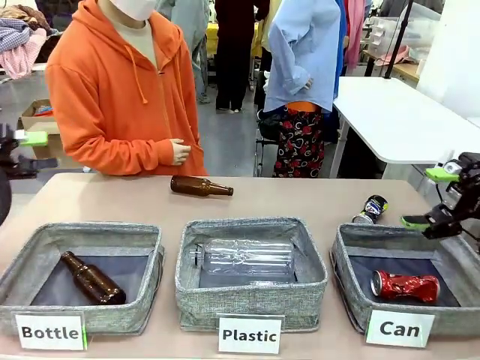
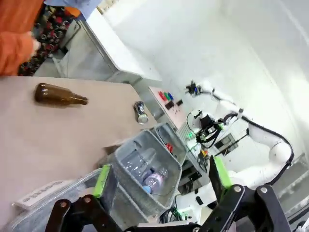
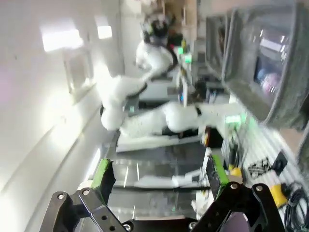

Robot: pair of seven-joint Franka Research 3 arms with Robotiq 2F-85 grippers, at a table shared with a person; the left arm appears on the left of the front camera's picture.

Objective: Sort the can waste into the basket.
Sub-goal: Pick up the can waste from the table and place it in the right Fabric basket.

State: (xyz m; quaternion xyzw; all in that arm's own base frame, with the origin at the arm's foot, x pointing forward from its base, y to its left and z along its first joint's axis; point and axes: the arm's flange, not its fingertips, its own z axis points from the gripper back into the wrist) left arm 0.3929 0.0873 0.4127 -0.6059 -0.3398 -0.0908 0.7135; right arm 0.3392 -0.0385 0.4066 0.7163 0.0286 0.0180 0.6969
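Crushed shiny red metal can (image 1: 405, 286) lies on its side on the dark floor of the grey woven-fabric basket labelled "Can" (image 1: 454, 319). Its long axis runs roughly left to right, with the silver end toward picture left. Slim dark can with green-yellow markings (image 1: 370, 209) lies on the tan tabletop (image 1: 300, 199) just behind that basket's far left corner, outside it. Its axis runs diagonally, silver end toward the basket. Right gripper (image 1: 429, 197) hangs above the basket's far right side, jaws spread wide, nothing between the green pads. Left gripper (image 1: 34, 150) sits at the table's left edge, equally wide and empty. A brown glass bottle (image 1: 200, 186) lies on the table near the far edge, neck to the right, in front of a person in an orange hoodie (image 1: 120, 97). Nothing lies between the dark can and its basket. The left wrist view looks across the table between the left gripper's (image 2: 159, 178) parted fingers at the brown bottle (image 2: 59, 95), the dark can (image 2: 140, 112) and a red fleck (image 2: 169, 146) in the far basket. The right wrist view is blurred, with the right gripper (image 3: 159, 171) agape.
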